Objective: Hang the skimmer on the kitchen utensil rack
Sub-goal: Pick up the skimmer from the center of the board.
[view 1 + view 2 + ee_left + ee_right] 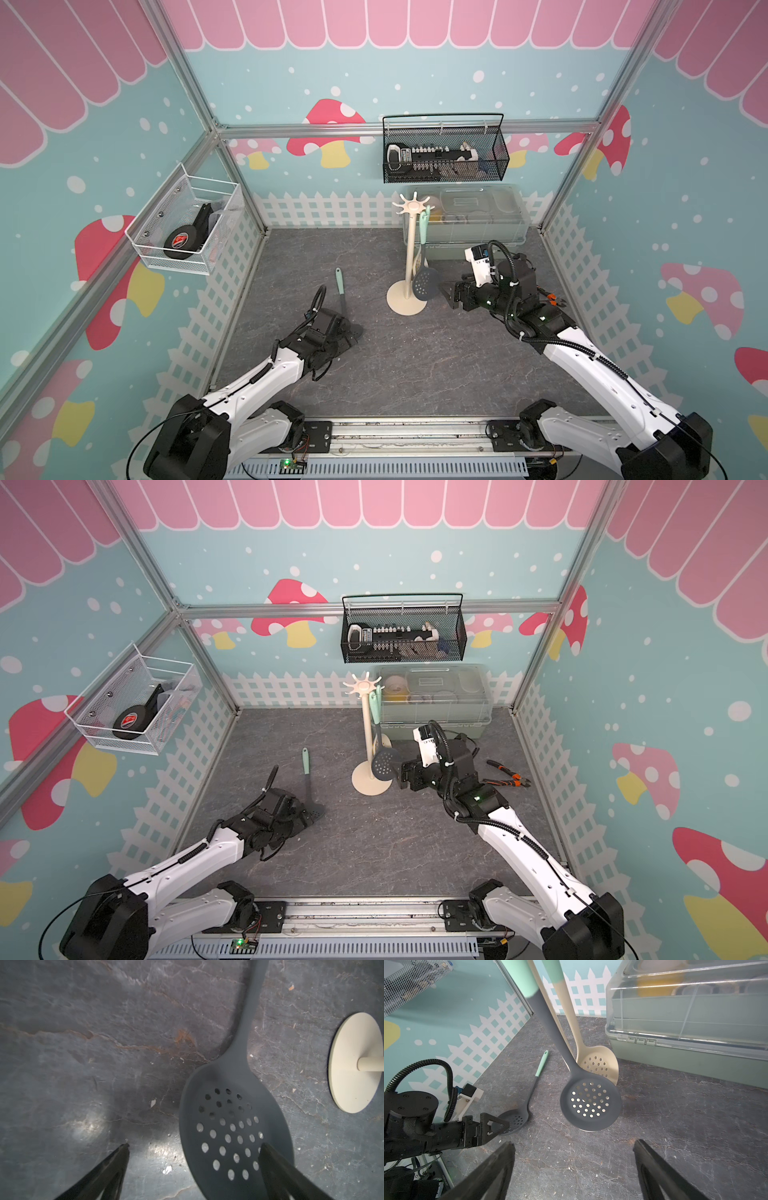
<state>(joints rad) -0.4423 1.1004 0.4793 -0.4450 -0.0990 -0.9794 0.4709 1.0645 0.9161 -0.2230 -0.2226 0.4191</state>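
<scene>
Skimmer (342, 297) lies flat, bowl near, handle pointing far, right at the left gripper (194, 1145), jaws wide apart by the bowl. Right gripper (573, 1141) is spread too, over by the rack (411, 249).

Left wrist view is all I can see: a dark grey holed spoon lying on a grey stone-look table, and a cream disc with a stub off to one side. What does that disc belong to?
Observer: It is the foot of a tall cream kitchen utensil rack, a slim pole crowned with curved hooks.
Operator: Does anything hang there?
Observer: Yes, a second dark grey perforated skimmer with a mint-green handle hangs from one hook.
Operator: Where is the other arm?
Observer: Its black right tool is open, close beside that hanging skimmer's head, gripping nothing.
</scene>
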